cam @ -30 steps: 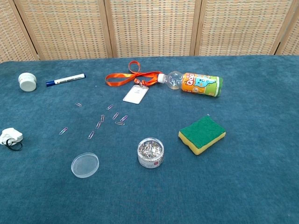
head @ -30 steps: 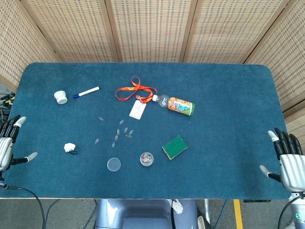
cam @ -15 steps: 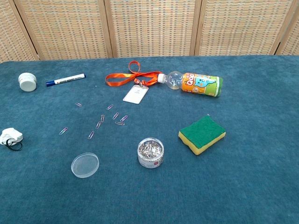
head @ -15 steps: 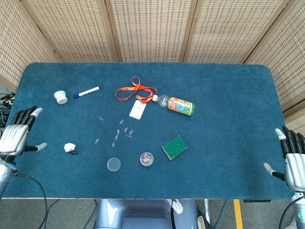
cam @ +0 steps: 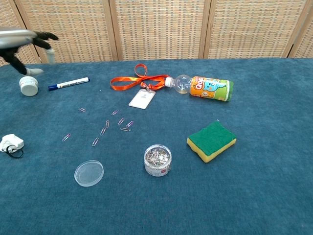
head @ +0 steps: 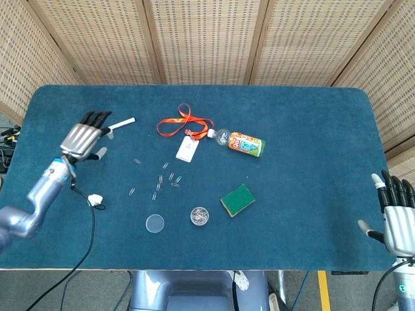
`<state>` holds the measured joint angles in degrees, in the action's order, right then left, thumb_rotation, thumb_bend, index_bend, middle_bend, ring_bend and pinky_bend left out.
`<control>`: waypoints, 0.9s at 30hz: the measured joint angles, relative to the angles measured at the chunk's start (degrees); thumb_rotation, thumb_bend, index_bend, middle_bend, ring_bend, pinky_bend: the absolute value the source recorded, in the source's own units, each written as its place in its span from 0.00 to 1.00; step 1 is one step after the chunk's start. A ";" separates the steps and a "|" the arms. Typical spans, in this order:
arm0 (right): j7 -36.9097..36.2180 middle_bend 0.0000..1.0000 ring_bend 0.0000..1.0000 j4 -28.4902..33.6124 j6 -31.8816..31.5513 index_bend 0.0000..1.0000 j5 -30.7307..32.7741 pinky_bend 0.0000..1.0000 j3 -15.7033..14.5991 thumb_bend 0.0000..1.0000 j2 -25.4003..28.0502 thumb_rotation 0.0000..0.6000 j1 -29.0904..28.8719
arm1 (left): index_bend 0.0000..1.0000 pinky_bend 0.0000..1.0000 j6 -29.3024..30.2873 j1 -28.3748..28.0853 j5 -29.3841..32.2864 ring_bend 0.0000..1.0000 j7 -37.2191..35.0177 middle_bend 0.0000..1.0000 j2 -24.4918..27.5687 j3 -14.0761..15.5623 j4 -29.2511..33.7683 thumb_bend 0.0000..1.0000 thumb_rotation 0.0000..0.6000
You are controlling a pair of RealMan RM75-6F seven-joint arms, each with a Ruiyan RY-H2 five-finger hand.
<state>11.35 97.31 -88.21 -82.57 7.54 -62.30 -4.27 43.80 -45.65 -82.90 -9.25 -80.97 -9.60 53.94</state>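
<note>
My left hand (head: 83,136) hovers open with its fingers stretched out over the table's left side. In the head view it covers the small white jar (cam: 28,86) and the near end of the blue-capped marker (head: 123,122). The chest view catches the same hand (cam: 22,41) at the top left, above the jar and marker (cam: 68,83), touching neither. My right hand (head: 395,220) is open at the table's front right corner, holding nothing, far from every object.
On the blue table (head: 311,129) lie an orange lanyard (head: 185,124) with a badge (head: 186,150), a bottle (head: 241,142) on its side, a green sponge (head: 237,199), a tub of clips (head: 200,216), its lid (head: 154,223), several loose paper clips (head: 162,178) and a white wad (head: 95,201).
My left arm has swung from the table's front left edge down and inward over the white jar. The right hand has barely shifted. The objects lie as before.
</note>
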 measured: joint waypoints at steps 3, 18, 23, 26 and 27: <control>0.05 0.00 0.00 -0.21 0.29 0.00 0.06 0.00 -0.06 0.00 -0.11 1.00 -0.10 | 0.43 0.00 -4.26 -3.22 0.13 0.00 -0.66 0.00 -4.63 0.23 -5.38 0.44 1.00; -0.14 0.00 0.00 -0.35 1.28 0.00 0.44 0.00 -0.23 0.00 -0.23 1.00 -0.49 | 0.35 0.00 -6.53 -6.53 0.40 0.00 -2.16 0.00 -12.86 2.63 -11.10 0.42 1.00; -0.55 0.00 0.00 -0.32 1.36 0.00 0.24 0.00 -0.35 0.00 -0.08 1.00 -0.52 | 0.42 0.00 -6.00 -6.15 1.12 0.00 -3.30 0.00 -15.61 2.84 -14.10 0.41 1.00; -0.83 0.00 0.00 -0.24 1.37 0.00 0.15 0.00 -0.38 0.00 0.01 1.00 -0.52 | 0.46 0.00 -6.10 -6.12 1.41 0.00 -3.80 0.00 -16.84 2.97 -15.73 0.41 1.00; -0.89 0.00 0.00 -0.24 1.37 0.00 0.11 0.00 -0.39 0.00 0.04 1.00 -0.53 | 0.47 0.00 -6.17 -6.14 1.47 0.00 -3.95 0.00 -17.19 3.01 -16.23 0.41 1.00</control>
<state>10.45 97.07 -86.84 -82.46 7.15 -62.26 -4.80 37.63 -51.80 -81.43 -13.20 -98.16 -6.59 37.71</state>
